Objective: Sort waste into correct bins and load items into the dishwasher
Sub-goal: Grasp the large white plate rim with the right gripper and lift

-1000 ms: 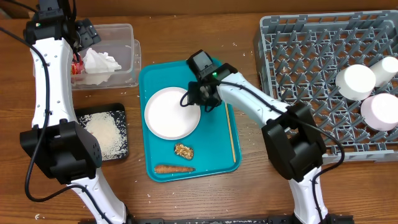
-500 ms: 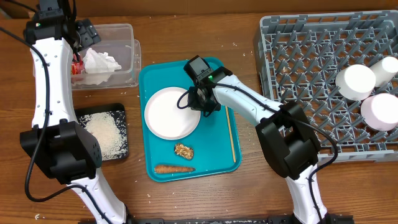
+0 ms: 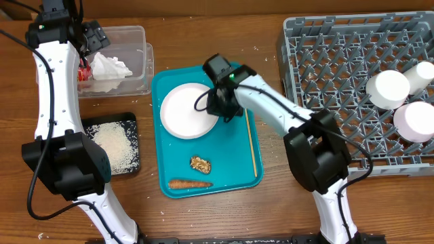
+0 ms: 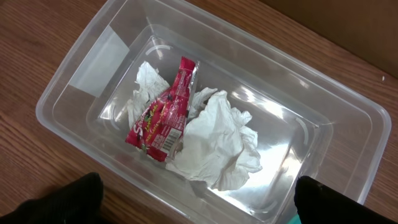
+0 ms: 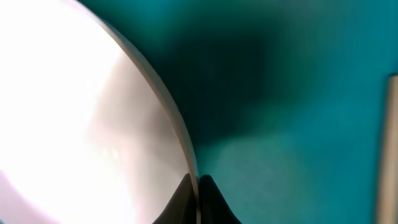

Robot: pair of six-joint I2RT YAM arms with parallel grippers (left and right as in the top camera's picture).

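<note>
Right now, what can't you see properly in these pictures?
- Overhead: fingertips of the right hand hide under its own wrist, at the rim of the plate.
- Right wrist: the plate is blurred, too close, cut off by the edges.
- Overhead: the red wrapper mostly hides behind the left arm.

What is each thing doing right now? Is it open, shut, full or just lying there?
plate, edge pinched by the right gripper, over the teal tray
right gripper, shut on plate
left gripper, open above the clear tub
clear tub, holds napkin and red wrapper
black tray, holds rice
carrot, lying on the teal tray
dish rack, holds two white dishes
</note>
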